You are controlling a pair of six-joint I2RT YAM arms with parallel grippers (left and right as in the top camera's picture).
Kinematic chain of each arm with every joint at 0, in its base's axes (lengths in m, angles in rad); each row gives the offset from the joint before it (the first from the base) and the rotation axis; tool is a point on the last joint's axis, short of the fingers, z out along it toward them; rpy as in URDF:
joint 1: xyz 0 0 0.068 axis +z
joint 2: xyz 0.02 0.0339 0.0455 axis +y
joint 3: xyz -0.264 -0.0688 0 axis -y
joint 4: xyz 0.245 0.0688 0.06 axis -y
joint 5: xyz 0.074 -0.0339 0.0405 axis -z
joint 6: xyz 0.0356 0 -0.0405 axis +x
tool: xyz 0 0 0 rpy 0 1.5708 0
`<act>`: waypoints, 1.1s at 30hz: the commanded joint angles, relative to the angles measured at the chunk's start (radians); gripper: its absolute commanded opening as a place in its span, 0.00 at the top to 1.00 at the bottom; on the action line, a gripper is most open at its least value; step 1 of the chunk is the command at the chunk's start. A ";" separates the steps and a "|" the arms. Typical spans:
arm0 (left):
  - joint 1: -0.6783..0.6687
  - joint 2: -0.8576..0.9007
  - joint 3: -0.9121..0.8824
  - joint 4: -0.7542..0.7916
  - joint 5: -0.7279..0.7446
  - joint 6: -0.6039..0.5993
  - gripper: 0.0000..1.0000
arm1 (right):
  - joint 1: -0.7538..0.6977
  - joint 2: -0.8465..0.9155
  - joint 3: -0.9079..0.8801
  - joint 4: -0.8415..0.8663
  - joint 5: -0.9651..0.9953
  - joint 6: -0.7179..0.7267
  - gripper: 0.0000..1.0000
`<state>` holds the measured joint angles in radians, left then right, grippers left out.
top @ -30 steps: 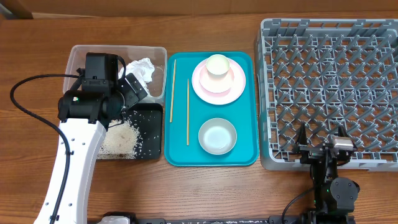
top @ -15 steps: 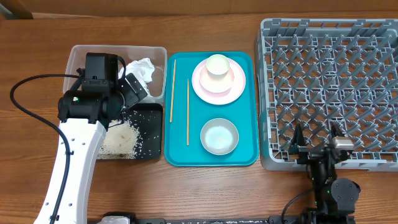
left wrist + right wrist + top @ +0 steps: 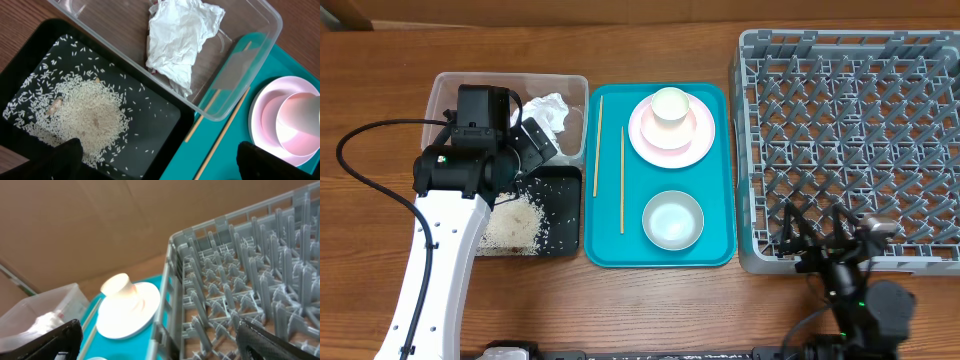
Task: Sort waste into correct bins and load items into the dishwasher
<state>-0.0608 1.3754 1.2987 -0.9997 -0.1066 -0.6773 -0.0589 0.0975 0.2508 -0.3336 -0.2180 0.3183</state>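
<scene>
white left arm (image 3: 438,245) angled over black tray (image 3: 566,192), left tool (image 3: 160,157) spread; right tool (image 3: 814,220) spread

A heap of rice (image 3: 90,117) lies in the black tray (image 3: 165,125), with loose grains scattered around it. Beside it, the clear tub (image 3: 270,30) holds a crumpled tissue (image 3: 180,37), and on the teal tray (image 3: 230,160) two chopsticks (image 3: 220,137) lie next to a pink plate (image 3: 265,107) bearing a cup (image 3: 300,122). The left gripper (image 3: 167,162) shows only its dark fingertips (image 3: 62,157) at the lower corners, set wide apart.
</scene>
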 commanded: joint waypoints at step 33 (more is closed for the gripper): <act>0.002 -0.007 0.013 0.002 0.007 0.016 0.00 | 0.212 1.307 1.450 -0.734 -0.190 -0.149 0.32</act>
<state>-0.0608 1.3754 1.2987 -0.9993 -0.1043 -0.6773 0.0544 1.3300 1.5925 -1.0225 -0.5632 0.2207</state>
